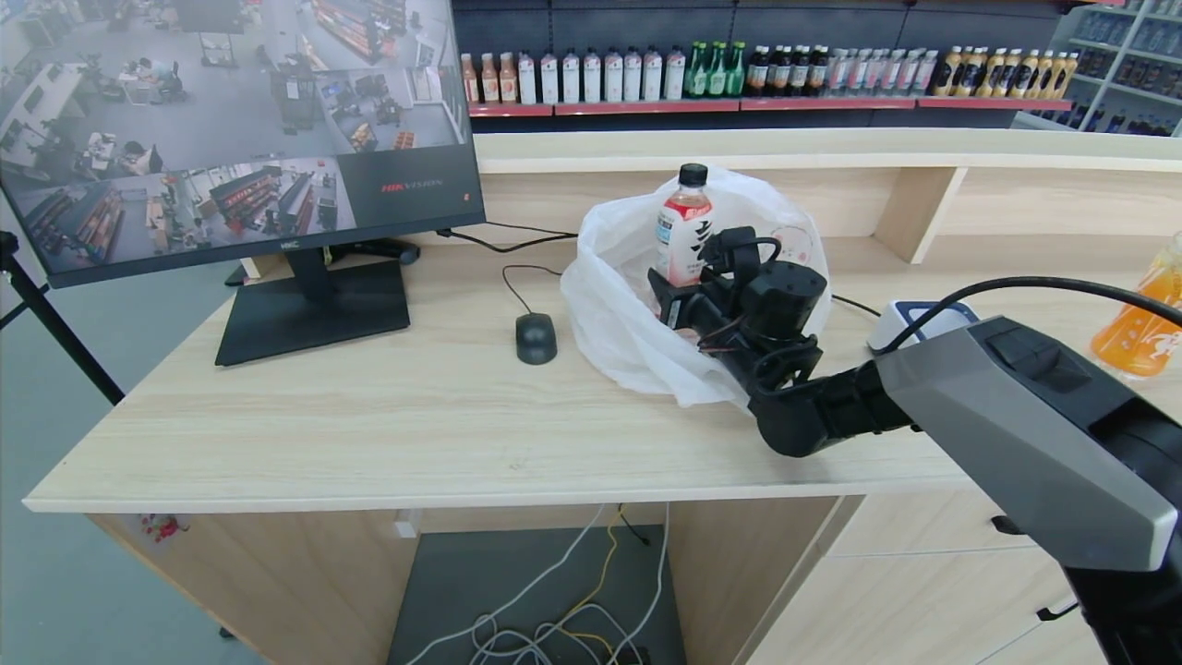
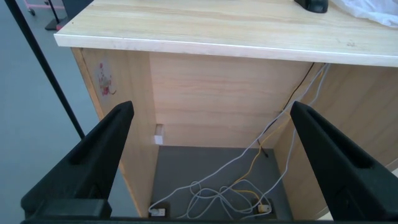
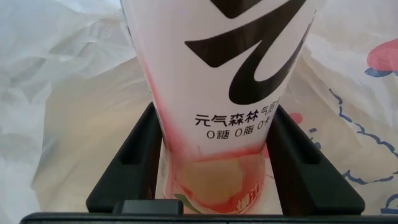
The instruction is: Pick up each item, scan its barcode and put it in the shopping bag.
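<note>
The right pincer (image 1: pixel 677 297) pinches the lower part of a bottle (image 1: pixel 683 226), its fingers (image 3: pixel 137 155) pressed against both sides of the label. The bottle stands upright with a black cap, inside the open mouth of the white bag (image 1: pixel 609 314), which sits on the surface (image 1: pixel 369 416). A mouse (image 1: pixel 536 337) lies just left of the bag, with a monitor (image 1: pixel 231 120) farther left. A scanner (image 1: pixel 910 323) lies right of the bag, and an orange bottle (image 1: pixel 1140 323) farther right. The left pincer (image 2: pixel 211 112) is spread and holds nothing, well apart from the bag and higher than the surface's front edge.
</note>
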Controlling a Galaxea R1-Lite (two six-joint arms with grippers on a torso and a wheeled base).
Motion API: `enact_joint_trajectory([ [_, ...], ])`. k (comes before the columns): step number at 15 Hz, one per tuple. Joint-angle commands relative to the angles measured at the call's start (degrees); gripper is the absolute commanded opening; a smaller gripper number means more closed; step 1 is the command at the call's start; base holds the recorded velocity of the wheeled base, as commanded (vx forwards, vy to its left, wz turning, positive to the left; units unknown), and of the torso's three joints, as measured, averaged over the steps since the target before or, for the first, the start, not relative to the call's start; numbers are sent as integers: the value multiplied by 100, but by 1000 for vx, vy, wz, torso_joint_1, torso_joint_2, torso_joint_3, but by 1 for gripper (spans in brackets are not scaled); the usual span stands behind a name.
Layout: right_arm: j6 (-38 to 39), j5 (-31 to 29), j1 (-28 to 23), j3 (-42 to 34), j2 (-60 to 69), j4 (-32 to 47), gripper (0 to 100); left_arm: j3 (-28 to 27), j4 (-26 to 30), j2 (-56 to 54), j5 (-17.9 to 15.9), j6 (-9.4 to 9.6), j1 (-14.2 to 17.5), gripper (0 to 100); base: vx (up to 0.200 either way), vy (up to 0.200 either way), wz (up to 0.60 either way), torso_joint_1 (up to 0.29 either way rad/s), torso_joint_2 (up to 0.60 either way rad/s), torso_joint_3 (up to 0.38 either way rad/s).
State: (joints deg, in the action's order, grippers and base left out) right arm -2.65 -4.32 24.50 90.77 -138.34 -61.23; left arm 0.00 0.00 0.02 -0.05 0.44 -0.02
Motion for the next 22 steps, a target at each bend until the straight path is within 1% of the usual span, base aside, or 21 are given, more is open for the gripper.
enact_joint_trajectory([
  [1,1,1,2,-24,53,6,0,0,0,-2,-4,0,2,100,0,0,0,0,0,0],
  [7,1,1,2,-24,53,-3,0,0,0,-2,-4,0,-6,100,0,0,0,0,0,0],
  [8,1,1,11,-33,61,-3,100,0,0,-2,5,0,2,100,0,0,0,0,0,0],
  [11,-8,1,11,-16,114,-29,100,0,0,-2,-4,0,-6,100,0,0,0,0,0,0],
  [15,-26,1,37,-209,536,-47,100,0,0,-2,-4,0,2,100,0,0,0,0,0,0],
  [19,-61,1,151,-1343,1556,-222,100,0,0,-2,-4,0,-6,100,0,0,0,0,0,0],
  [20,-52,-17,222,-1773,1863,-398,100,0,0,-2,-4,0,2,100,0,0,0,0,0,0],
  [21,-52,-25,292,-2433,2224,-706,100,0,0,-2,5,0,2,100,0,0,0,0,0,0],
  [22,-52,-25,336,-2881,2443,-934,100,0,0,-2,5,0,2,100,0,0,0,0,0,0],
])
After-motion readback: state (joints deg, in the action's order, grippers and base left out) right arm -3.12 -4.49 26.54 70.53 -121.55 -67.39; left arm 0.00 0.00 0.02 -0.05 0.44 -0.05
